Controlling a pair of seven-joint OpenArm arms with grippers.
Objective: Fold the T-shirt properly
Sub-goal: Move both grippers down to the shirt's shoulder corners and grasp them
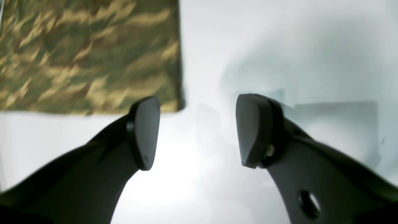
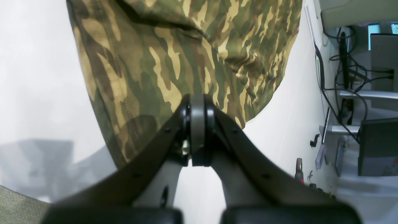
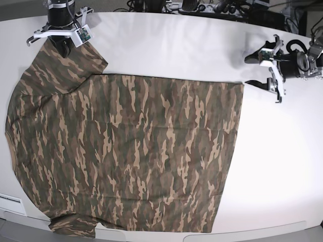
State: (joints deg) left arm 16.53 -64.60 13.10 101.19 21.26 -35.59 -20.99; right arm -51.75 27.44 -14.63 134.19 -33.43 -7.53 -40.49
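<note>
The camouflage T-shirt (image 3: 131,151) lies spread flat on the white table (image 3: 282,166), with its hem toward the right. My right gripper (image 3: 63,46) is at the far left, well above the upper sleeve. In the right wrist view its jaws (image 2: 197,124) are closed and empty above the sleeve. My left gripper (image 3: 248,71) is open and empty, just off the shirt's upper right hem corner. In the left wrist view that corner (image 1: 87,53) lies just beyond the left fingertip (image 1: 146,130), with bare table between the fingers.
Cables, monitors and metal shelving (image 2: 357,93) stand beyond the table's far edge. More cables and equipment (image 3: 202,6) line the back of the table. A white strip (image 3: 10,204) lies at the table's front left edge.
</note>
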